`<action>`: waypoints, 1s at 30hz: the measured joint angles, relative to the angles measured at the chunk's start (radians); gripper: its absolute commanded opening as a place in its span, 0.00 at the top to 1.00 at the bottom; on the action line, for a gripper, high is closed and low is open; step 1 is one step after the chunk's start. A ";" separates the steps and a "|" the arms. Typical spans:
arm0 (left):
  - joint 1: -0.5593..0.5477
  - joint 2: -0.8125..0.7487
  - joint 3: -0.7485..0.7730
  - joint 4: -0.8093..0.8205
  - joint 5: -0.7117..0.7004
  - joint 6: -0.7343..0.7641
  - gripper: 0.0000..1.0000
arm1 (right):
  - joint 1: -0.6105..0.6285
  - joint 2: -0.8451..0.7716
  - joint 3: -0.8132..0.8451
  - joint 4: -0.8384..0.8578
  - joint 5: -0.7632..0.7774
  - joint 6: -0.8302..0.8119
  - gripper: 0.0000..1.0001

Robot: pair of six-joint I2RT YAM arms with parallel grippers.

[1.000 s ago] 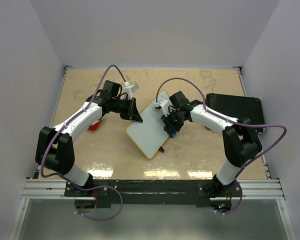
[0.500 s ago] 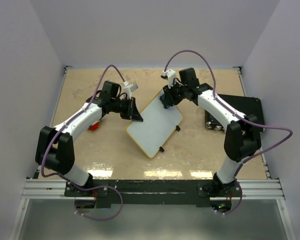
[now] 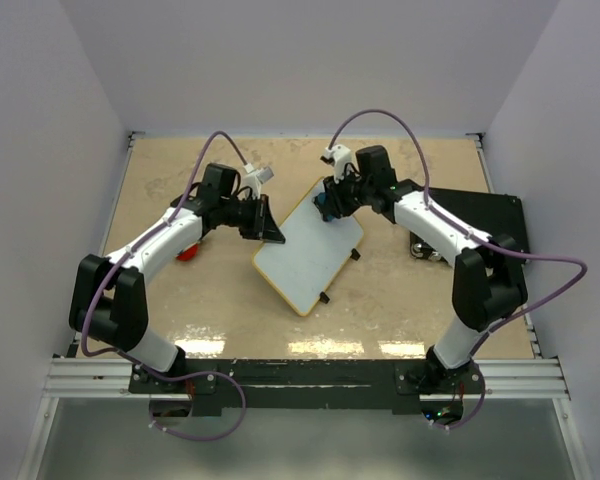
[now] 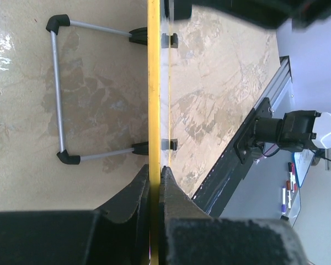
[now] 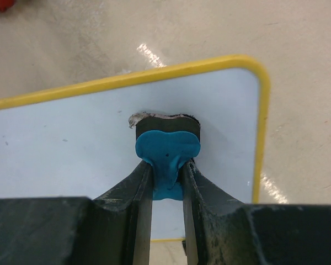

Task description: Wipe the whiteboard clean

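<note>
Your left gripper [image 4: 156, 172] clamps the whiteboard [image 3: 305, 262] by its yellow frame. Your right gripper [image 5: 166, 164] grips 1 blue eraser [image 5: 166, 144], its pad pressed on the board near a corner.

You have a black rectangular case [image 3: 485, 215] lying at the right edge of the beige marbled tabletop [image 3: 158, 178]. Over on the left, a small red object [image 3: 187, 253] sits on the table, partly hidden. Off the table, your left wrist view catches a few markers [image 4: 287, 193].
</note>
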 measured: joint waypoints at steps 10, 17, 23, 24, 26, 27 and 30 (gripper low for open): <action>0.000 0.000 -0.003 -0.001 -0.002 0.008 1.00 | 0.302 -0.094 -0.059 0.002 0.103 -0.003 1.00; -0.001 -0.001 -0.003 0.005 -0.005 0.011 1.00 | 0.240 -0.092 -0.063 -0.009 0.090 0.011 1.00; -0.001 -0.002 -0.003 0.003 -0.007 0.010 1.00 | 0.053 -0.034 -0.050 -0.045 0.087 -0.003 1.00; -0.001 -0.002 -0.003 0.003 -0.007 0.010 1.00 | 0.026 -0.022 -0.047 -0.049 0.097 -0.006 1.00; -0.001 -0.002 -0.002 0.003 -0.007 0.010 1.00 | -0.018 -0.002 -0.047 -0.058 0.108 -0.010 1.00; -0.001 -0.002 -0.002 0.003 -0.007 0.010 1.00 | -0.032 0.002 -0.050 -0.061 0.111 -0.011 1.00; -0.002 -0.002 -0.002 0.003 -0.007 0.010 1.00 | -0.035 -0.006 -0.082 -0.050 0.119 -0.011 1.00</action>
